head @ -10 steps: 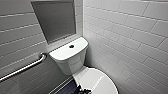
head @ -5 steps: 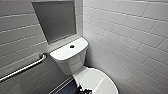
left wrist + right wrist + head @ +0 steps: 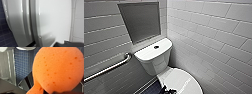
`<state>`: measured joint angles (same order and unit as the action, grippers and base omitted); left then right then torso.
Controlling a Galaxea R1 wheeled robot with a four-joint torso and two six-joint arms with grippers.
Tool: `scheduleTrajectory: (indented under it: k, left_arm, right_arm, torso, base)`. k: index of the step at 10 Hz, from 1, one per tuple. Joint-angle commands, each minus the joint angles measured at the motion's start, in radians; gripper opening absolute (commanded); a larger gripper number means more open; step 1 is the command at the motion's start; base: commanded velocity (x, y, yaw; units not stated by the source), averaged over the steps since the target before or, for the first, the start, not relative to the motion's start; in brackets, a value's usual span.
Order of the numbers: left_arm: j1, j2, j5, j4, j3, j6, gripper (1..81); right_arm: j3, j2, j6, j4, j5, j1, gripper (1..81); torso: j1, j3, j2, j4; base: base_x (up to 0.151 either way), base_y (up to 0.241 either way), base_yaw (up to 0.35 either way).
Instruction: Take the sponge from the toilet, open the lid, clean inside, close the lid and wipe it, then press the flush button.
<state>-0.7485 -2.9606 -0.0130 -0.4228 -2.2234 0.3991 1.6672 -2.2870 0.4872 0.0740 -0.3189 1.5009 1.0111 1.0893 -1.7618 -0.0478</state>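
Sponge [image 3: 57, 69] clamped in right end effector [image 3: 41, 90]; lid [image 3: 55, 18] down.
Sponge looks pinched by one edge only, so it could be dragged loose when pressed hard. Left end effector [image 3: 65, 44] is seen just over the lid; it is fully open. The glossy lid could slip if gripped shallowly. Flush button [image 3: 156, 47] sits beyond, on the toilet [image 3: 156, 60] tank.

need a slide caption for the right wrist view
Pitted orange sponge looming close to the right wrist camera, with blue mosaic floor tiles behind it.
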Motion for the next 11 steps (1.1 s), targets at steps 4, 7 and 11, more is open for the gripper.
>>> scheduleTrajectory:
  k: [4, 7, 11]
  left_arm:
    - [0.108, -0.042, 0.013, 0.006, 0.062, 0.012, 81.1]
    - [0.136, -0.019, 0.013, 0.006, 0.134, 0.021, 81.1]
    - [0.159, 0.032, 0.008, 0.006, 0.25, 0.046, 81.1]
  right_arm:
    - [-0.017, 0.039, 0.002, 0.02, 0.035, -0.017, 1.0]
    - [-0.015, 0.038, 0.002, 0.02, 0.034, -0.017, 1.0]
    - [-0.002, 0.027, 0.002, 0.018, 0.035, -0.015, 1.0]
  torso:
    - [0.0, 0.0, 0.0, 0.0]
    - [0.0, 0.001, 0.0, 0.0]
    - [0.002, 0.002, 0.0, 0.0]
  base:
    - [0.0, 0.0, 0.0]
    - [0.0, 0.0, 0.0]
    - [0.0, 0.0, 0.0]
